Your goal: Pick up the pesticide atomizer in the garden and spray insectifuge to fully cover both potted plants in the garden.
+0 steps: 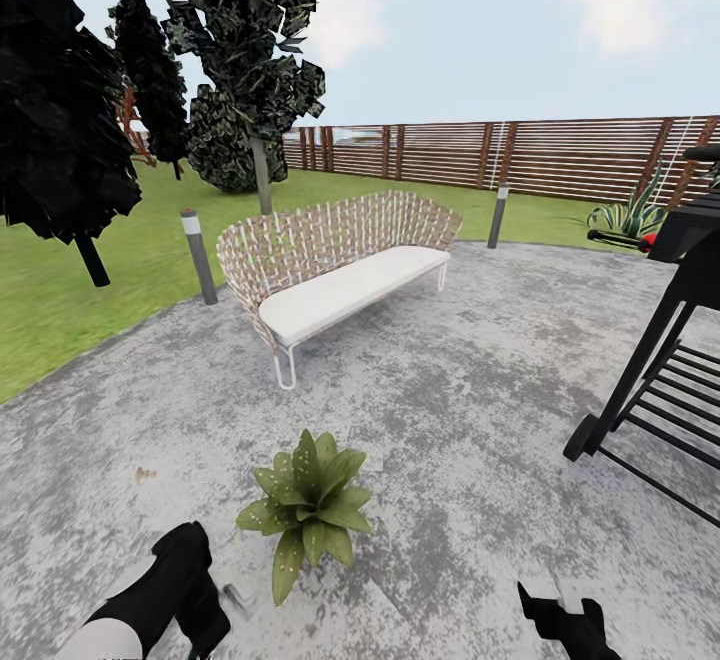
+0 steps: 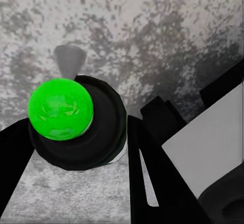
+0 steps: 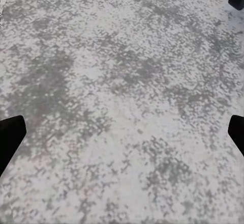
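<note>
A low rosette of broad pointed green leaves, one of the potted plants point(image 1: 310, 510), stands on the round mottled grey paving point(image 1: 470, 390) at about six o'clock in the head view, close in front of the robot; its leaves are speckled pale near the tips and hide the pot. The left gripper point(image 1: 195, 595), black with a white forearm behind it, sits at about seven o'clock, just beside the plant, and a small grey nozzle tip pokes out of it toward the leaves. In the left wrist view the left gripper point(image 2: 76, 132) is clamped on the pesticide atomizer point(image 2: 76, 127): a round black body capped by a bright green dome, with a pale grey cone-shaped nozzle jutting from its far side, a black finger point(image 2: 152, 173) pressed against its flank, the paving beneath it. The right gripper point(image 1: 565, 620) shows at about five o'clock in the head view, apart from the plant; in the right wrist view its dark fingertips point(image 3: 10, 137) stand at opposite edges with bare paving between them, so its jaws are spread wide and hold nothing. At twelve o'clock stands a woven wicker bench with a white cushion point(image 1: 340, 260), a black grill point(image 1: 670, 340) at three o'clock, green lawn point(image 1: 90, 260), dark trees point(image 1: 250, 60) and a brown slatted wooden fence point(image 1: 520, 155) behind.
</note>
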